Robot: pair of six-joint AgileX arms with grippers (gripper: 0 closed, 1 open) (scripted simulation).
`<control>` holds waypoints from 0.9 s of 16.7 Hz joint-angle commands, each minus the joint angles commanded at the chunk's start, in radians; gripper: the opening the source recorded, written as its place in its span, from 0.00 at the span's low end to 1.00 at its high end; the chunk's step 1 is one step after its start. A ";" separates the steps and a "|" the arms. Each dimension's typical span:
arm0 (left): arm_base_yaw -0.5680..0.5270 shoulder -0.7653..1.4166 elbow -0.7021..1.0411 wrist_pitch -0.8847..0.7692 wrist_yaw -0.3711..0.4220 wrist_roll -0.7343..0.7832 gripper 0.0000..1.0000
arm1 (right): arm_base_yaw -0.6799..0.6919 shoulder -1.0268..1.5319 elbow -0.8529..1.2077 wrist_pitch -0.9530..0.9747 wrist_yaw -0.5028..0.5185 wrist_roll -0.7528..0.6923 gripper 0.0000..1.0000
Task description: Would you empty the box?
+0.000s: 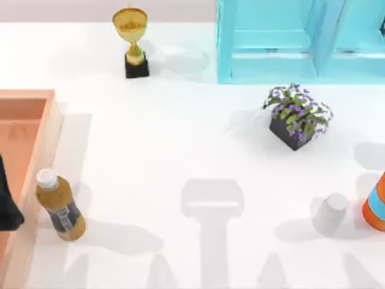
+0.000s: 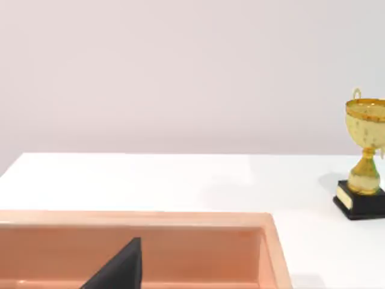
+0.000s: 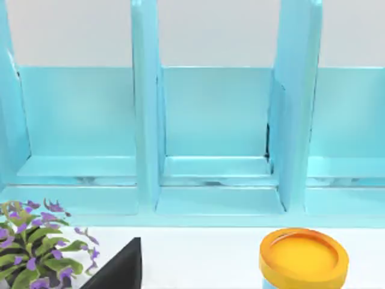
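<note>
Main worry from here: knocking over the amber plastic bottle with the white cap and dark label (image 1: 59, 205), standing on the white bench (image 1: 180, 156) just beside the outer wall of the big terracotta wood-look box (image 1: 42, 144) at the bench's left edge. Any sideways swing out of the box could clip it. Left hand (image 1: 7, 208) sitting over the box interior, dark tip only, so can't tell how far open or whether holding anything.
</note>
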State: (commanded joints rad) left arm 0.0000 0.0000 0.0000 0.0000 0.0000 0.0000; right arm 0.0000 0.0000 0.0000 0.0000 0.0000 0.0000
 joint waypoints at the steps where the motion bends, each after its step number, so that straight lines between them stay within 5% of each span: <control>1: 0.000 0.000 0.000 0.000 0.000 0.000 1.00 | 0.000 0.000 0.000 0.000 0.000 0.000 1.00; 7: 0.041 0.162 0.155 -0.156 0.002 0.047 1.00 | 0.000 0.000 0.000 0.000 0.000 0.000 1.00; 15: 0.179 0.878 0.705 -0.708 0.007 0.200 1.00 | 0.000 0.000 0.000 0.000 0.000 0.000 1.00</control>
State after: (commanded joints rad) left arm 0.1786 0.8781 0.7051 -0.7081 0.0072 0.2002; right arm 0.0000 0.0000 0.0000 0.0000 0.0000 0.0000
